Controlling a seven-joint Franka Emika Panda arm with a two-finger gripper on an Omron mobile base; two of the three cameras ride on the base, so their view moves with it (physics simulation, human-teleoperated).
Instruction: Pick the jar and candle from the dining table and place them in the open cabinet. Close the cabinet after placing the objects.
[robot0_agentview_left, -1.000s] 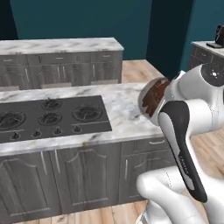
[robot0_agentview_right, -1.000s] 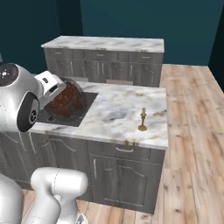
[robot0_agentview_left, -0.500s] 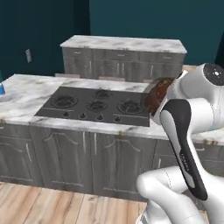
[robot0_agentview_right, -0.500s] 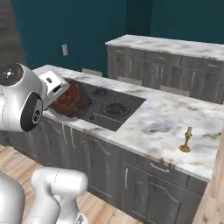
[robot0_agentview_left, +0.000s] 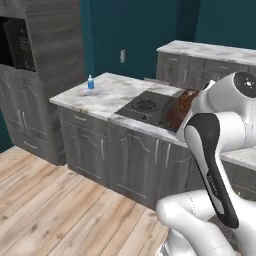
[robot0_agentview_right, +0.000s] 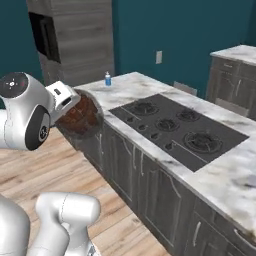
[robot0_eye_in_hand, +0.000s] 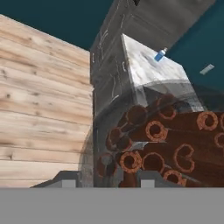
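I'm carrying the jar, gripper clamped on it, beside the dining table. I'm keeping it level and clear of the edge while steering toward the cabinet.

- Jar up in the air at the end of the arm, off the near edge of the dining table, beside the cooktop.
- In the hand view, jar pressed between the fingertips, sticks lying sideways inside it.
- Cooktop set into the dining table, between its bare end and the arm.
- Small bottle upright on the far end of the table, well apart from the cooktop.
- Tall unit past that end, holding a wall oven.
- Second counter behind the table, along the wall.
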